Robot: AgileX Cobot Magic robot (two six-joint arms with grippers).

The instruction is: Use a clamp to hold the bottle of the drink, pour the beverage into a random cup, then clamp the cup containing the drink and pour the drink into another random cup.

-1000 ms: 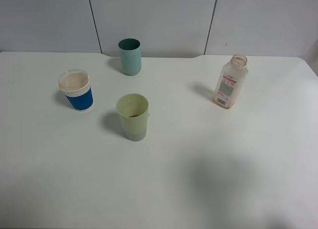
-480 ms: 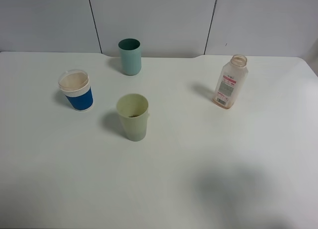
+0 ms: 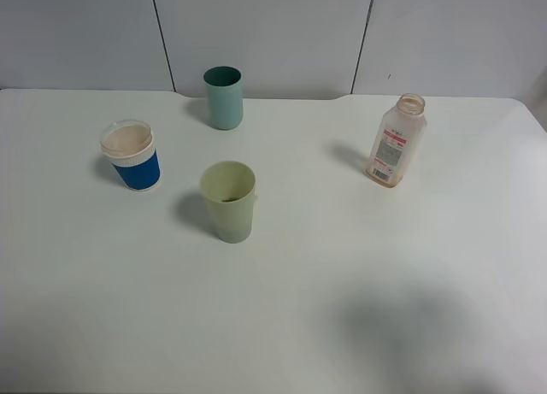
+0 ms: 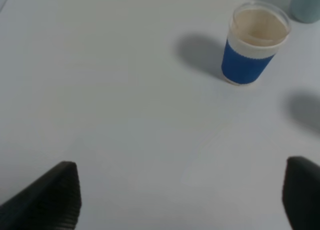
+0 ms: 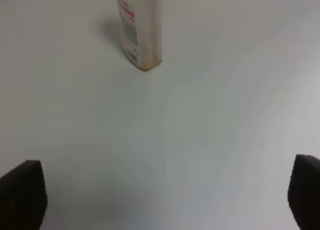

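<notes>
One upright bottle [image 3: 397, 140] is seen standing on the surface [image 3: 282, 317], well ahead of the right end effector [image 5: 162, 200], whose jaws are spread and empty; the left end effector [image 4: 177, 200], likewise spread, is judged farther from the bottle.

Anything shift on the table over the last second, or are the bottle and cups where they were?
Only the soft shadow on the table, front right, drifted slightly rightward. Nothing was taken hold of or let go. The bottle, teal cup, blue-sleeved cup and pale green cup stayed put.
</notes>
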